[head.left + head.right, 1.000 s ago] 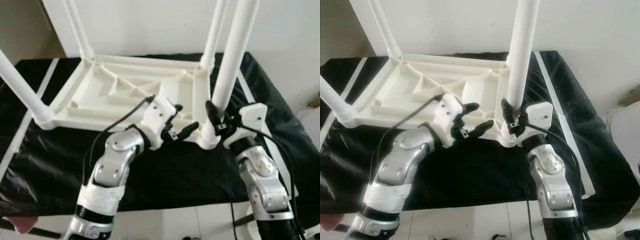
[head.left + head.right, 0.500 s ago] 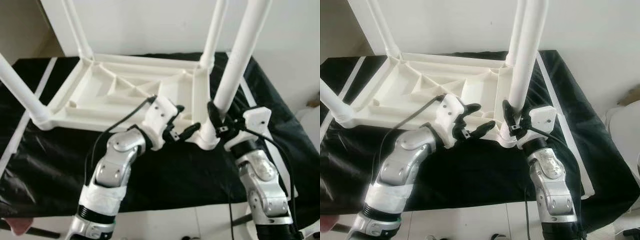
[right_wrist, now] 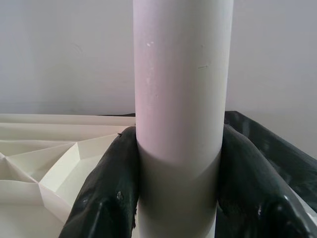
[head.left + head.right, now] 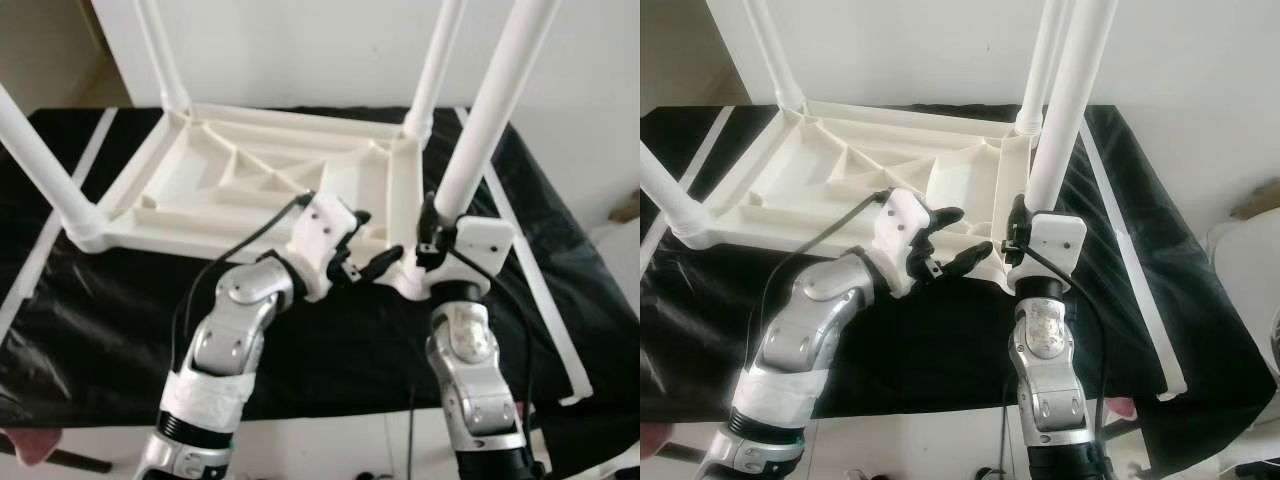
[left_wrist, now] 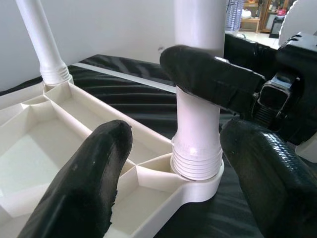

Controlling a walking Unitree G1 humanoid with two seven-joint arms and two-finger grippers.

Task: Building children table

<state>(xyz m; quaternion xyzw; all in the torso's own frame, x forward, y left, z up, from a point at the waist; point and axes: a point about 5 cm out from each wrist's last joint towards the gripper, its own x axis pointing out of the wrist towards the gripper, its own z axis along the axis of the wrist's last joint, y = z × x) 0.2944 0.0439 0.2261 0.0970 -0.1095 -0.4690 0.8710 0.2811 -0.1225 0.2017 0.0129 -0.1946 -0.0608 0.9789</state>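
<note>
Left eye view: white plastic table top (image 4: pixel 250 185) lies upside down on a black cloth (image 4: pixel 340 340), ribbed underside facing up, four white legs standing up from its corners.
Right pincer (image 4: pixel 428 228): closed around the near right leg (image 4: pixel 490 120), low on the tube, just above the corner socket (image 4: pixel 415 280).
Right pincer grip: right wrist view shows one black finger (image 3: pixel 111 188) on each side of the tube (image 3: pixel 181 99), both pressed against it.
Near right leg: tilts away to the right above the pincer; threaded end (image 5: pixel 196 163) sits in the socket, ribs partly showing above the rim.
Left pincer (image 4: pixel 365 245): fingers spread wide, holding nothing, just beside the same socket on its left, over the table top's near edge.
Left pincer fingers: left wrist view has one finger (image 5: pixel 89 183) over the ribbed tray, the other (image 5: pixel 267 173) past the socket on the cloth side; the leg base stands between them, not touched.
Right pincer seen from left wrist: one of its black fingers (image 5: pixel 210 74) wraps the tube just above the threads.
Other legs: far right leg (image 4: pixel 435 60) just behind the gripped one, far left leg (image 4: pixel 160 50) and near left leg (image 4: pixel 40 170) well apart to the left of both pincers.
Cloth: white stripe (image 4: pixel 530 270) runs along it right of the right arm.
Background: white wall (image 4: pixel 300 50) behind the table top.
</note>
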